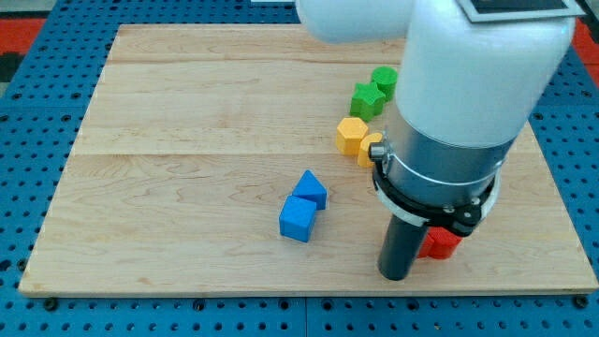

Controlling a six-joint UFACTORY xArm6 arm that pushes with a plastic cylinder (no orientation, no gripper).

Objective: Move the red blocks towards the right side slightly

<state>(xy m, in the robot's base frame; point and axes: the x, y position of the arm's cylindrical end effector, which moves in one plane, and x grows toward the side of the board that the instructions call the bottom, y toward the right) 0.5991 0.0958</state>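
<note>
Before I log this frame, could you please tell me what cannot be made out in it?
- Red blocks: two red pieces show in the camera view, at the arm's right; the arm body hides part of the left one.
- My tip: contact with the red pieces cannot be told.
- Yellow blocks: the right one is partly hidden by the arm.
- Green blocks: the upper one is cut by the arm.

White arm housing (468, 56), grey collar, dark rod (401, 251).
</note>
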